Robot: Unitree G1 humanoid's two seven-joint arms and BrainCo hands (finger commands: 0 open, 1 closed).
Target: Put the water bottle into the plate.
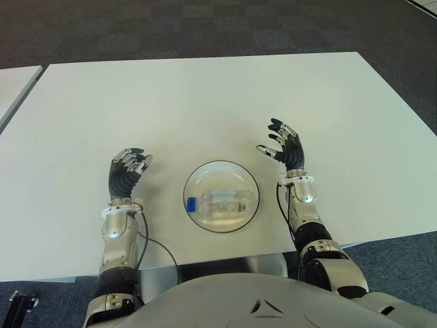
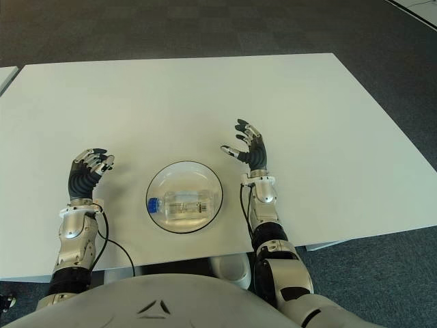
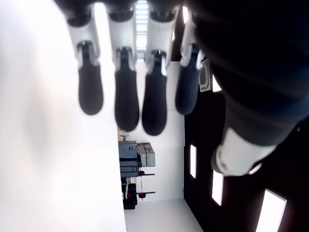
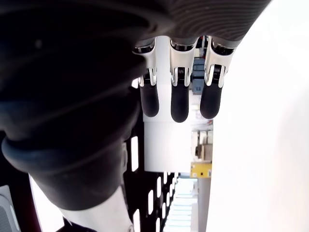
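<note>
The water bottle lies on its side inside the plate, with its blue cap pointing to 9 o'clock and close to the plate's rim on that side. The bottle is transparent and carries a label near its middle. The plate is round, clear, with a dark rim, and it stands on the white table near the table's front edge, right before the robot's body.

At 9 o'clock from the plate shows the left hand, apart from the rim, with bare table between them. Its fingers are relaxed and slightly bent, side by side, and they hold nothing. At about 2 o'clock from the plate shows the right hand, also apart from the rim. Its fingers are spread and extended, the thumb pointing toward the plate, and they hold nothing.

Beyond the plate, toward 12 o'clock, the table is wide and bare up to its far edge, where the dark carpet floor begins. The right edge of the table runs diagonal, well apart from the right hand. At the far left, a narrow gap separates the table from a second white table.
</note>
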